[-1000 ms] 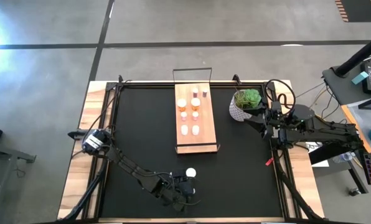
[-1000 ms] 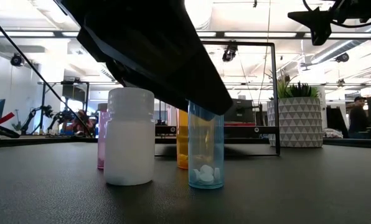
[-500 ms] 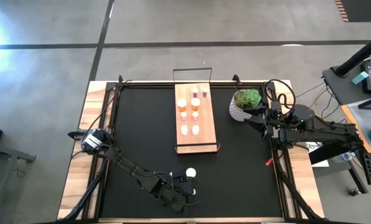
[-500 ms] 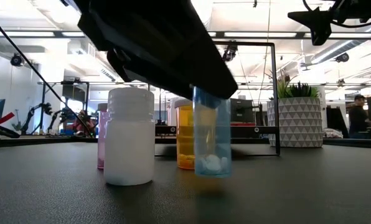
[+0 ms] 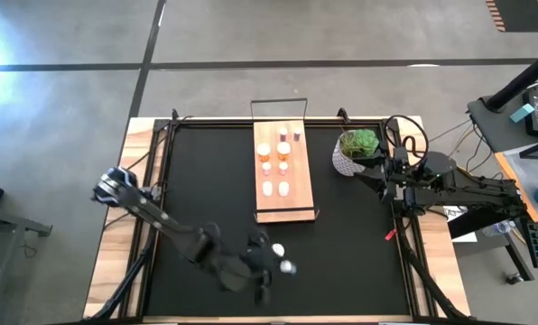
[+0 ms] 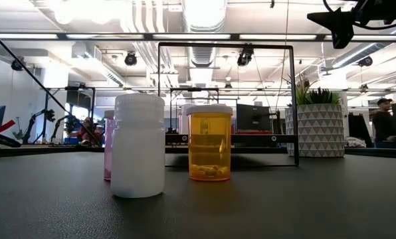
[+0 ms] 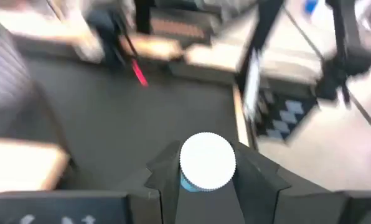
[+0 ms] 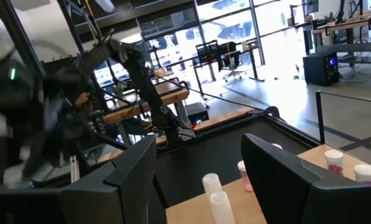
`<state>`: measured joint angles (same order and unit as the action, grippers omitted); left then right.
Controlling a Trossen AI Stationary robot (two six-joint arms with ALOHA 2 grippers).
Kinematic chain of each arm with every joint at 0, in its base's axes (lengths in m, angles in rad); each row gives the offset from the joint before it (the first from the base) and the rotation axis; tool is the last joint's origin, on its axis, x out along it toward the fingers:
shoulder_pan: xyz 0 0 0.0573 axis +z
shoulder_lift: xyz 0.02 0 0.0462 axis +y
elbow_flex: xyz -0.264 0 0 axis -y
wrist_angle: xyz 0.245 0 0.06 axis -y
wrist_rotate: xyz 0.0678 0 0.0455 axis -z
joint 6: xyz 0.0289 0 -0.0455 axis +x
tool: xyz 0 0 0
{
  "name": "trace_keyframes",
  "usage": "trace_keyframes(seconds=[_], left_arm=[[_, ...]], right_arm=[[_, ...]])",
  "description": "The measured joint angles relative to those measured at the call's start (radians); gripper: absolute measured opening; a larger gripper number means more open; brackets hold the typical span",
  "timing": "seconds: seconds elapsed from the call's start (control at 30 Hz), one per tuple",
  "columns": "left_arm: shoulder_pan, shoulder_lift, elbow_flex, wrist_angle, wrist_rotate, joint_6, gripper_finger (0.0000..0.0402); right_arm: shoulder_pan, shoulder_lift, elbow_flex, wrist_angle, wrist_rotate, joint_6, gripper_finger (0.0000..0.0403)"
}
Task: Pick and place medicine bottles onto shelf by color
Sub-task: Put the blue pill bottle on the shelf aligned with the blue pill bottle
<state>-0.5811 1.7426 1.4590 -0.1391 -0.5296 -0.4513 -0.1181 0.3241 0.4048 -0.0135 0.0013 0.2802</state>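
Your left gripper (image 7: 205, 186) has its fingers clamped on a small bottle (image 7: 207, 163), and from the wrist you're looking straight down on its round white cap with a sliver of pale blue body showing beneath. From above, that white cap (image 5: 287, 266) sits at the tip of the left arm, over the near part of the black tabletop (image 5: 359, 235), short of the shelf's near end.

The shelf (image 5: 298, 206), a long light-wood board with a thin dark wire frame at its ends, lies along the middle of the tabletop, carrying pale-capped bottles in two columns, orange-tinted ones toward the far end and pinkish ones below.

At table level, an opaque white bottle (image 6: 139, 145) stands closest, a pink one (image 6: 108, 147) peeks out behind it, and a clear orange bottle (image 6: 209, 142) with a pale cap holds a few pills at its bottom.

Your right gripper (image 8: 198, 177) waits beside the potted plant (image 5: 357, 149), its fingers apart and holding nothing.
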Motion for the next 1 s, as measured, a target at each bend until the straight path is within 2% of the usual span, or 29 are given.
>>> trace_keyframes(seconds=[0.17,0.37,0.47,0.67,0.83,1.0], left_arm=[[0.044,-0.138,-0.001,-0.057,-0.18,0.147,0.0109],[0.238,-0.248,-0.005,-0.294,-0.175,0.118,0.0109],[0.371,-0.271,-0.005,-0.389,-0.11,0.118,0.0109],[0.661,-0.266,-0.013,-0.455,0.172,0.166,0.0109],[0.811,-0.238,-0.068,-0.403,0.222,0.23,0.0109],[0.921,-0.225,-0.158,-0.265,0.356,0.252,0.0109]], right_arm=[[0.0,0.0,0.0,-0.007,0.0,0.0,0.0226],[0.0,0.0,0.0,-0.01,0.0,0.0,0.0226],[0.0,0.0,0.0,-0.011,0.0,0.0,0.0226],[0.0,0.0,0.0,-0.011,0.0,0.0,0.0226],[0.0,0.0,0.0,-0.011,0.0,0.0,0.0226],[0.0,0.0,0.0,-0.012,0.0,0.0,0.0226]])
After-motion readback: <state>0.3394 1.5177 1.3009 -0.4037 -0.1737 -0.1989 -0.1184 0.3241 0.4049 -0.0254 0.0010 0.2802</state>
